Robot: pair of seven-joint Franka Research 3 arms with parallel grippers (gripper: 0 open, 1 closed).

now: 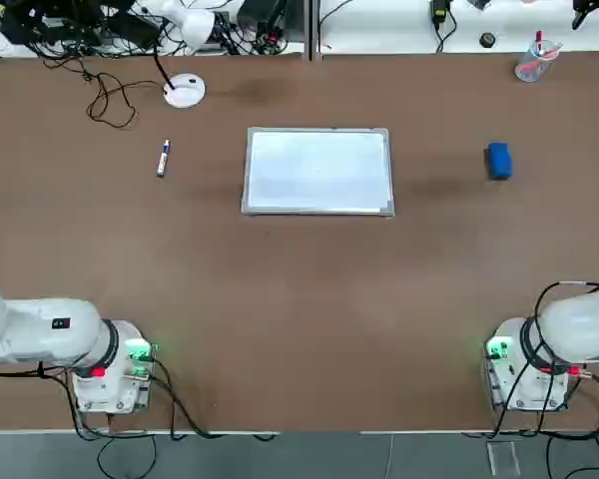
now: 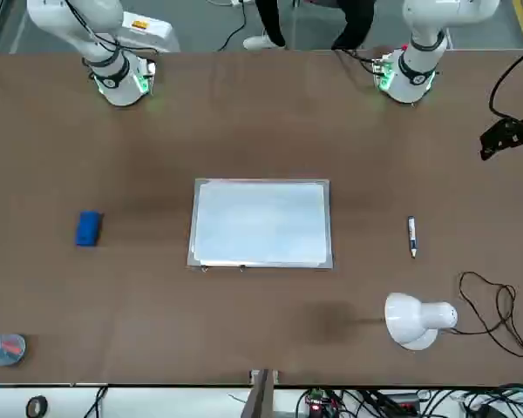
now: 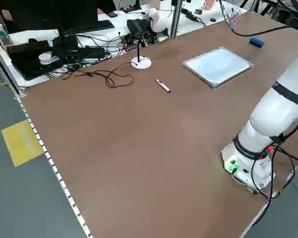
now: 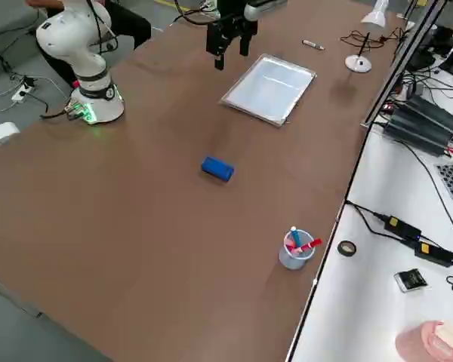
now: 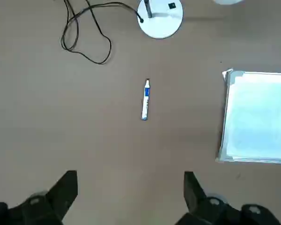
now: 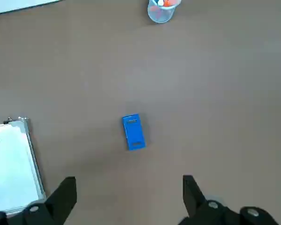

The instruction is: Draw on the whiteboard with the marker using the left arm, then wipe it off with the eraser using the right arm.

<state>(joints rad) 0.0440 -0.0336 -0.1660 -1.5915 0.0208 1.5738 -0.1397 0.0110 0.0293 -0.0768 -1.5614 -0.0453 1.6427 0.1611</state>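
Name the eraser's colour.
Bright blue; the eraser shows best in the right wrist view.

I observe even, moderately bright illumination across the table point(image 1: 309, 289); the light source is outside my views. In the front view, a soft, diffuse shadow lies beside the white desk lamp point(image 2: 408, 320). In the top view, a short dark shadow borders the left edge of the blue eraser point(image 1: 499, 161). The whiteboard point(image 5: 260, 117) registers as a pale, near-saturated surface in the left wrist view. In the right wrist view, a faint sheen lies on the brown surface, and the near end effector point(image 6: 129, 199) renders almost black, with little surface detail.
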